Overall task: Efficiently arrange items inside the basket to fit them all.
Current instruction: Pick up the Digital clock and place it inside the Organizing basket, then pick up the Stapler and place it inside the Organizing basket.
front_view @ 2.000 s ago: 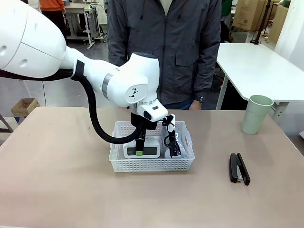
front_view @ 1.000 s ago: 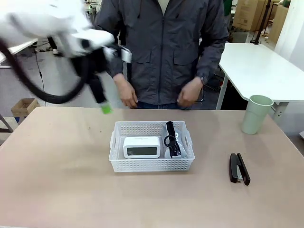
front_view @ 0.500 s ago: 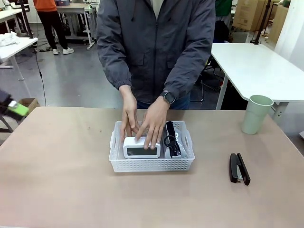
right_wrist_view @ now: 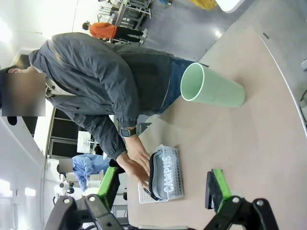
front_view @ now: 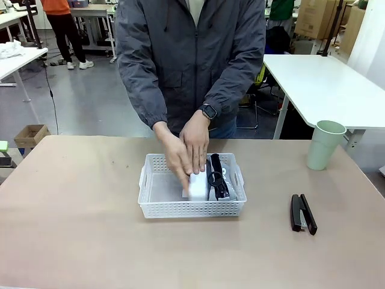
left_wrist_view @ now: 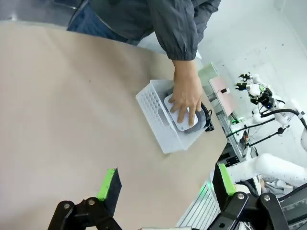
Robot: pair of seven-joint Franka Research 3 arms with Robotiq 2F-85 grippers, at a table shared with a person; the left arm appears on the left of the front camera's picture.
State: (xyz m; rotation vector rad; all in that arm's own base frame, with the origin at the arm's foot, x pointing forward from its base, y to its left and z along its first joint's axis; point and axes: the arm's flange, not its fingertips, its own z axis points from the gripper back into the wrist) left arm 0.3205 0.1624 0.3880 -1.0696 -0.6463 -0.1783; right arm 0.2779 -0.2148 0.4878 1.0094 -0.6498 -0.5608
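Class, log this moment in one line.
hands on small white box in basket beside pouch | cup, stapler on table | left gripper, right gripper open

Left tool [left_wrist_view: 165, 182] withdrawn from basket [front_view: 157, 208]; person's hands [front_view: 194, 139] tipped white box [front_view: 197, 186] on edge.

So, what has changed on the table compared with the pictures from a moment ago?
The left gripper pulled away from the basket to the table's left edge, open. The person's hands came in, took the small white box and stood it on edge beside the grey pouch. Basket, pouch, pale green paper cup and black stapler kept their places.
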